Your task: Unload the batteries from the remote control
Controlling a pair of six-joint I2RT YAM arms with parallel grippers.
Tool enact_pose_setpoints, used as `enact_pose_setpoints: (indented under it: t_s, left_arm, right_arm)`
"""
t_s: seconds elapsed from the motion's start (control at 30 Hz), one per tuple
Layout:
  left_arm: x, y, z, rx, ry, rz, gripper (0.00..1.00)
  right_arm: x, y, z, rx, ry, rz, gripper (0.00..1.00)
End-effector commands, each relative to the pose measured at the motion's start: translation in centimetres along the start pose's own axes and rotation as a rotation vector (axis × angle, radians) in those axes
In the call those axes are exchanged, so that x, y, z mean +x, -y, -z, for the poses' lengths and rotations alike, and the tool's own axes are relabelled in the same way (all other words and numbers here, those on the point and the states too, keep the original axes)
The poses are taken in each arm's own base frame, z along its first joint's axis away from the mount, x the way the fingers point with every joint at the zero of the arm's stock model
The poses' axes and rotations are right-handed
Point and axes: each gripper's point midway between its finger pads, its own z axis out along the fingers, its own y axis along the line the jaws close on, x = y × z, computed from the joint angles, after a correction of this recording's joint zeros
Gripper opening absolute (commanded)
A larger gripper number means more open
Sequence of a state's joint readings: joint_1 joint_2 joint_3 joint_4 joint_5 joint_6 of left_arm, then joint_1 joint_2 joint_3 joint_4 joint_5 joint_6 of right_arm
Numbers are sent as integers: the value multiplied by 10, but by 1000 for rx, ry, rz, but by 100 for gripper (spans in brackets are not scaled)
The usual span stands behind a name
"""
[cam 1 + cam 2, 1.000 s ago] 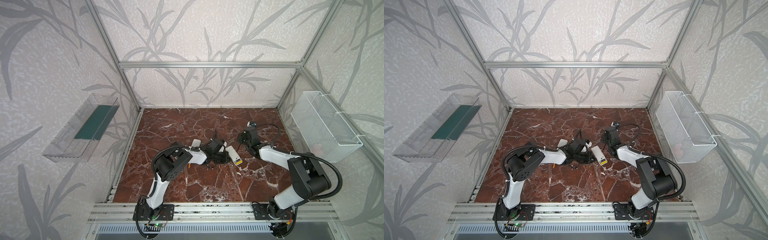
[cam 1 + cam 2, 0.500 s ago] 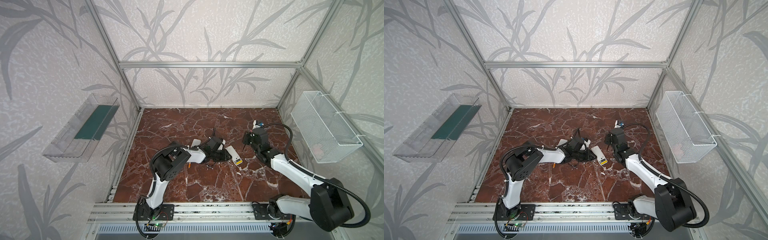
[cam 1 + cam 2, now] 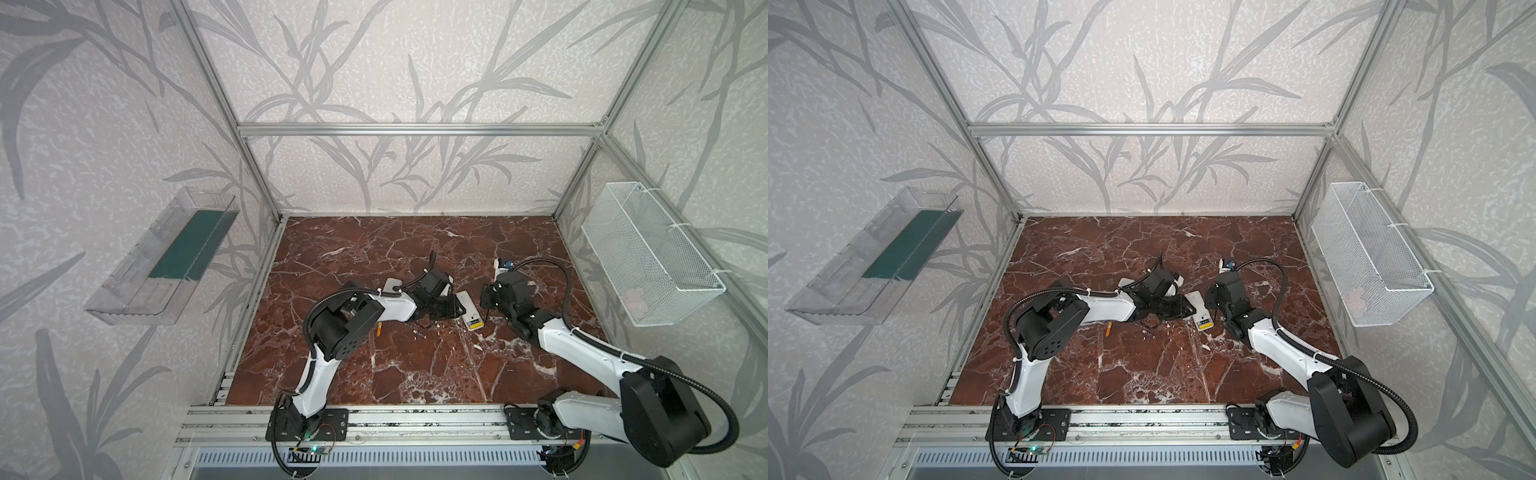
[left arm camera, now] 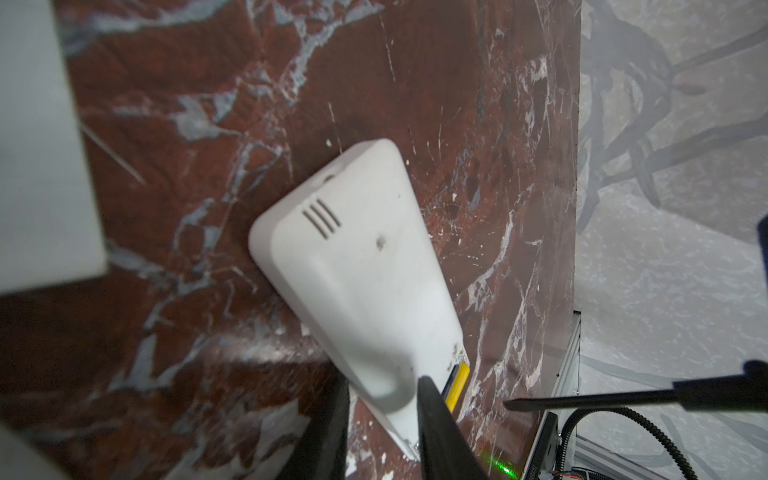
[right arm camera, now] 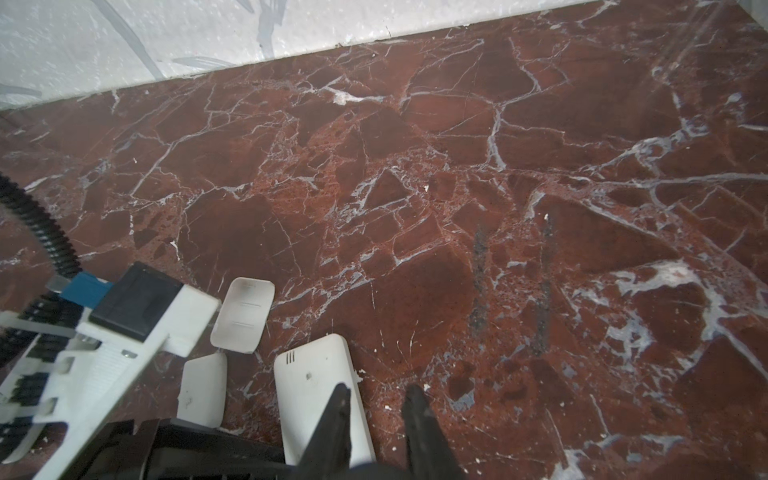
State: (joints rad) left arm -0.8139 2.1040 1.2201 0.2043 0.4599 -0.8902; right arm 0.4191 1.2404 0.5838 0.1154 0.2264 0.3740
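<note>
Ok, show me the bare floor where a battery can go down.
Free: the marble strip from the back wall to the left hand and right hand; the wide front patch between the yellow-orange battery, the dark battery and the front rail. Crowded: mid-floor, where both hands flank the remote, white covers close by.

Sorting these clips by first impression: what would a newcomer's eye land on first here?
First, the white remote in the middle of the table. Its open end shows a yellow battery, the left end effector straddles that end, and the right end effector is just beside it. Next, an orange battery and a dark battery lying loose on the red marble table nearby.
</note>
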Motion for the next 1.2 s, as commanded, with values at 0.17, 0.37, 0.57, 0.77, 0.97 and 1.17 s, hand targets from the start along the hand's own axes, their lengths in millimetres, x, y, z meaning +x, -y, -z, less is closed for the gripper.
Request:
enact_pose_setpoints:
  t_s: [0.17, 0.37, 0.57, 0.77, 0.97, 1.17]
  left_arm:
    - [18, -31, -13, -104, -43, 35, 30]
    - [18, -33, -14, -108, -47, 35, 30]
    - [19, -34, -14, -110, -50, 35, 29]
    - [20, -33, -16, -108, -54, 35, 29]
    - [20, -34, -16, -105, -53, 39, 29]
    - [20, -32, -19, -92, -64, 35, 29]
  right_arm:
    - [-12, -11, 0, -34, 70, -31, 0]
    - [-7, -16, -8, -42, 73, -25, 0]
    - [-9, -24, -12, -59, 78, -20, 0]
    - [-11, -32, -12, -80, 91, -9, 0]
    - [-12, -37, -9, -85, 116, -1, 0]
    - [-23, -16, -5, 29, 129, 36, 0]
